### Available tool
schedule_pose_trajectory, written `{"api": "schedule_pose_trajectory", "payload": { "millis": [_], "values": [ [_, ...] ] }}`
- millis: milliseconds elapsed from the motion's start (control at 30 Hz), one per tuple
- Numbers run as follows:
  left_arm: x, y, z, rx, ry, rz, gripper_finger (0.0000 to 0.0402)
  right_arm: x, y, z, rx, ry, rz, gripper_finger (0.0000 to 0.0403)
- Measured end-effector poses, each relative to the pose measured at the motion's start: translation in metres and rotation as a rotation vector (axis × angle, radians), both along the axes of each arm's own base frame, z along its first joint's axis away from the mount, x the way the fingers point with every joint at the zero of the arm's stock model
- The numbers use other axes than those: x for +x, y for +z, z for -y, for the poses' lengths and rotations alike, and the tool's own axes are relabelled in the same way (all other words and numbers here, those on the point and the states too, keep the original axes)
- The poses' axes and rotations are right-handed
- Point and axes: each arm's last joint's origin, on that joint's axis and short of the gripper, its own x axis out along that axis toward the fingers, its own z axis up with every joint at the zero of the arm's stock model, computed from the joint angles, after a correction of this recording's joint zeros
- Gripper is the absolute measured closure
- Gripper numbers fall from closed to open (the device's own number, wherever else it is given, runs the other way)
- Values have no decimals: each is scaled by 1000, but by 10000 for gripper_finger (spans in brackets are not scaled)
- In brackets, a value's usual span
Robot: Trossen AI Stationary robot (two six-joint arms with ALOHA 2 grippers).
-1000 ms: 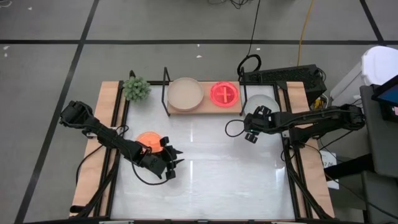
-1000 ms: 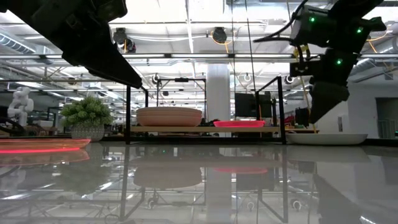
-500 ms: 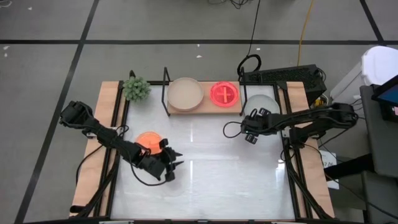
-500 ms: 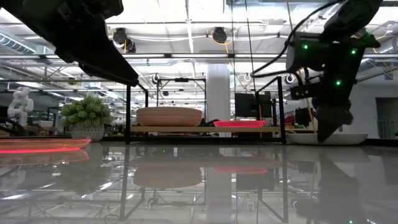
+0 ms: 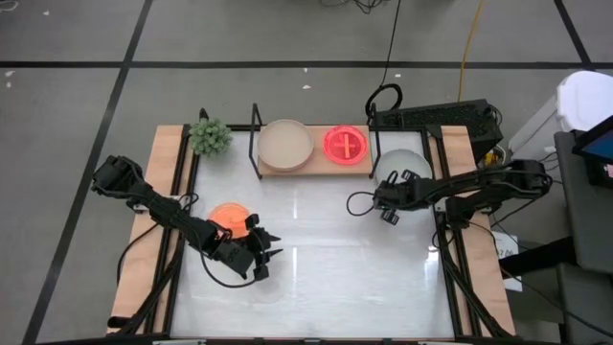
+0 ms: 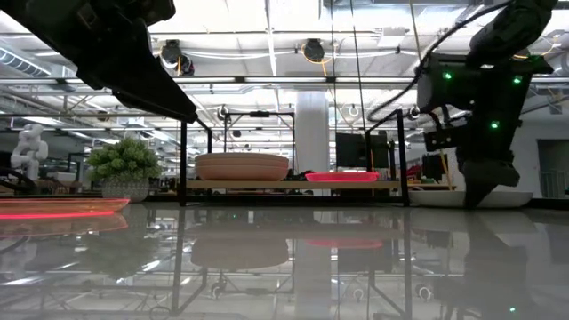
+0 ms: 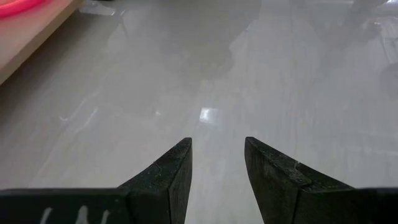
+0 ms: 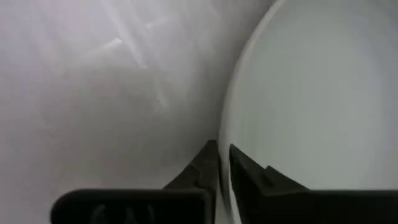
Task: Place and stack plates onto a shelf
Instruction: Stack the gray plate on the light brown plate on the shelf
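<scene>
Right wrist view shows my right gripper (image 8: 222, 163) with its jaws pressed together on the rim of the pale grey plate (image 8: 311, 93), one finger inside the lip and one outside. I judge an edge pinch is chosen because the plate lies flat on the table (image 5: 316, 240) and offers no other purchase. In the high view this plate (image 5: 412, 161) sits just beside the right end of the shelf (image 5: 316, 165), so the carry should be short.

On the shelf board, a beige plate (image 5: 285, 144) occupies the left half and a hot pink plate (image 5: 345, 144) the right half; the grey one will have to stack on one of them.

My left gripper (image 5: 257, 251) waits over bare table, jaws spread and empty, next to the orange plate (image 5: 228, 215) near the left edge. I take that as staging for the next pick.

A small potted plant (image 5: 209, 136) stands off the shelf's left end, clear of the work.
</scene>
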Motion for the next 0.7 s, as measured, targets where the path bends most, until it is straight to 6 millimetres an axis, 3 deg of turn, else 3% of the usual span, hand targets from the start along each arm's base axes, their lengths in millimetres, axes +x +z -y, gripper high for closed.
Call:
{"api": "schedule_pose_trajectory", "payload": {
  "millis": [400,700],
  "values": [
    [0,0,-1,30,-18,-6,248,-5,14,-22,148,-47,112,394],
    [0,0,-1,30,-18,-6,248,14,45,-62,274,157,224,397]
  ]
}}
